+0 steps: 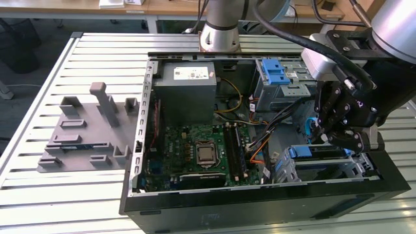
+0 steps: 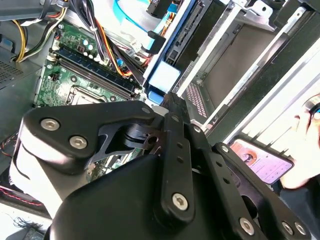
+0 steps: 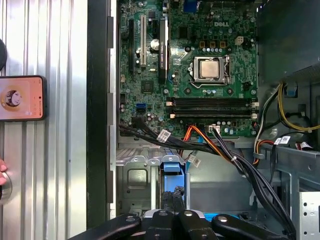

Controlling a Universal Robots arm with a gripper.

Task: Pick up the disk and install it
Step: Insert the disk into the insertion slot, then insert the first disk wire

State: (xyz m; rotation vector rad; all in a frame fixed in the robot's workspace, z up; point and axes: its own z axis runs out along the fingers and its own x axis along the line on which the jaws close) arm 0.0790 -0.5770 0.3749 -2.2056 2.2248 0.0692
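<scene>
A slatted metal desk (image 1: pixel 39 195) carries an open black computer case (image 1: pixel 260 204), lying on its side with the robot arm (image 1: pixel 221 24) rising behind it. Inside, the grey power-supply box (image 1: pixel 188 92) wears a white sticker whose print is too small to read. Beside it lies the green motherboard (image 1: pixel 201 151), whose white DELL lettering is readable in the first wrist view (image 3: pixel 200 60). On the desk at the exterior view's left sits a grey moulded fixture (image 1: pixel 85 131), right beside the case. The gripper (image 1: pixel 348 144) hangs low over the silver drive cage at the exterior view's right. The disk (image 1: pixel 315 152) stands on edge in that cage with its blue carrier uppermost, and both wrist views show that blue edge (image 3: pixel 171 167) (image 2: pixel 162 75) just beyond the gripper (image 3: pixel 172 200) (image 2: pixel 170 100). The gripper's jaws are shut. A bundle of black and orange cables (image 3: pixel 210 145) crosses nearby. A phone (image 3: pixel 22 97) lies on the slats outside the case.
</scene>
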